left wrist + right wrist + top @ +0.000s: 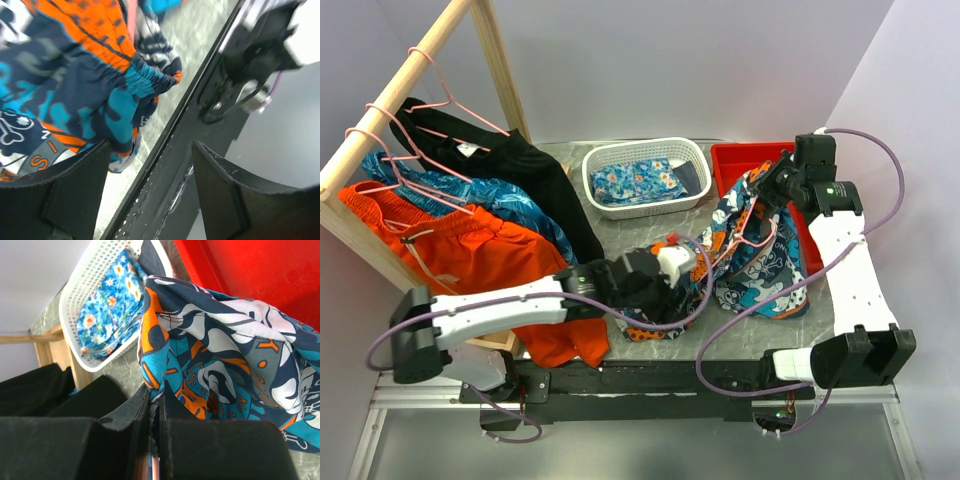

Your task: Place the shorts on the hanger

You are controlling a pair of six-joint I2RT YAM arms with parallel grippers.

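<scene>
The shorts [760,255], patterned in orange, teal, navy and white, hang bunched from my right gripper [772,187], with a lower part trailing to the table's front edge [655,322]. A pink wire hanger [752,238] loops through the fabric just under that gripper. In the right wrist view the right gripper [155,399] is shut on the pink hanger wire [155,471], with shorts fabric [225,365] pinched at the tips. My left gripper [672,262] is open and empty beside the shorts' lower part; its fingers [75,192] stand wide apart, the waistband [135,80] just above them.
A white basket [692,152] holds blue floral cloth [638,183]. A red bin [732,160] stands behind the shorts. At left a wooden rack pole [405,85] carries pink hangers with black, blue leafy and orange garments [470,250]. The table's front rail [200,125] is under my left gripper.
</scene>
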